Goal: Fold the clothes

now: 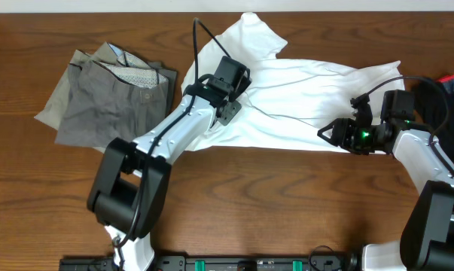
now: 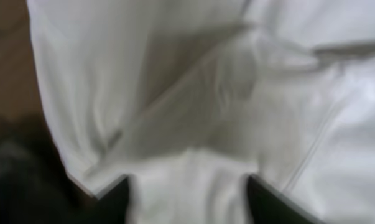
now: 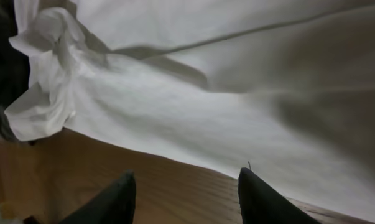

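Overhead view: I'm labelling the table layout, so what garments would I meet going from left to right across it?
grey-khaki trousers → white T-shirt → black garment

— Where does the T-shirt (image 1: 302, 102) lie?
— Across the upper middle and right of the table (image 1: 287, 211), seen from overhead.
— And the trousers (image 1: 106, 102)?
— Upper left, near the T-shirt's left edge.
— Anything else?
— Another garment (image 1: 452, 94) at the right edge, behind the right arm. The left gripper (image 1: 228, 111) is over the T-shirt's left part, and the right gripper (image 1: 330, 134) is at its lower right edge.
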{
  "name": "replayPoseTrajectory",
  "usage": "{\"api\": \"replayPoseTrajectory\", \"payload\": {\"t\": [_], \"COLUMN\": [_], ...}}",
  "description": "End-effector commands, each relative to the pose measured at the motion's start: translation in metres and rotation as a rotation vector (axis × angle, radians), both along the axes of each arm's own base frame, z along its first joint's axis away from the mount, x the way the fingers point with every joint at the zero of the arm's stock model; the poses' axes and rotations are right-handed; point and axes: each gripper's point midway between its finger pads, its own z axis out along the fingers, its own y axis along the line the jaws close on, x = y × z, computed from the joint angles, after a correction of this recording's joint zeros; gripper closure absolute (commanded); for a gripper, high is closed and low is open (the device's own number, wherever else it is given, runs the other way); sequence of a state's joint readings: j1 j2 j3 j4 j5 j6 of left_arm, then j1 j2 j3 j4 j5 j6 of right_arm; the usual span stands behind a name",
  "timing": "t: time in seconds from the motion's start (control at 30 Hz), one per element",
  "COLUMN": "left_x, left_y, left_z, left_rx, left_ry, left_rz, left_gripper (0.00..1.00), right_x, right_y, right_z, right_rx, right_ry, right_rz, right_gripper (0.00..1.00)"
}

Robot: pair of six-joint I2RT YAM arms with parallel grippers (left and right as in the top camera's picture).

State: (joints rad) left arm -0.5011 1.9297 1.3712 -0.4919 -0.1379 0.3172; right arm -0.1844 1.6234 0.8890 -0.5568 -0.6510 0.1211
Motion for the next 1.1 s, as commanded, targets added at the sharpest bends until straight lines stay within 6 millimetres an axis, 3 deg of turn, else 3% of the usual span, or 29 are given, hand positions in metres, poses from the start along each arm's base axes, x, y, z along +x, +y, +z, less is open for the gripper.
{"api": "replayPoseTrajectory", "payload": {"t": [0.0,0.2,0.47,0.67,1.07], "left_x": [-0.007,-0.020,-0.007,0.013,0.061], "left_y": [0.004,0.011,0.016,0.029,0.038], "left_z": [0.003,-0.037,-0.067,-0.068,-0.046], "left_rx": [-0.009,0.057,0.083,0.058,-0.017], "left_ry": [0.018,0.108,0.110,0.065,-0.110], "left_rz": [0.039,0.005,-0.028,0.019,0.080], "left_gripper": [0.94,0.94,0.94,0.94,0.94], "right_x": [0.004,0.003,0.003,0.003,0.003], "right_y": [0.002,0.002,0.002,-0.001,-0.005], "right_z": [0.002,0.002,0.001,-0.001,-0.004], "right_rx": [0.001,0.001,-0.002,-0.021,-0.051], "right_ry": [-0.008,-0.007,-0.007,-0.002,0.003], "right_rz": [0.011,0.011,0.010,0.004,-0.005], "right_gripper": [0.48,0.49,0.48,0.48,0.48]}}
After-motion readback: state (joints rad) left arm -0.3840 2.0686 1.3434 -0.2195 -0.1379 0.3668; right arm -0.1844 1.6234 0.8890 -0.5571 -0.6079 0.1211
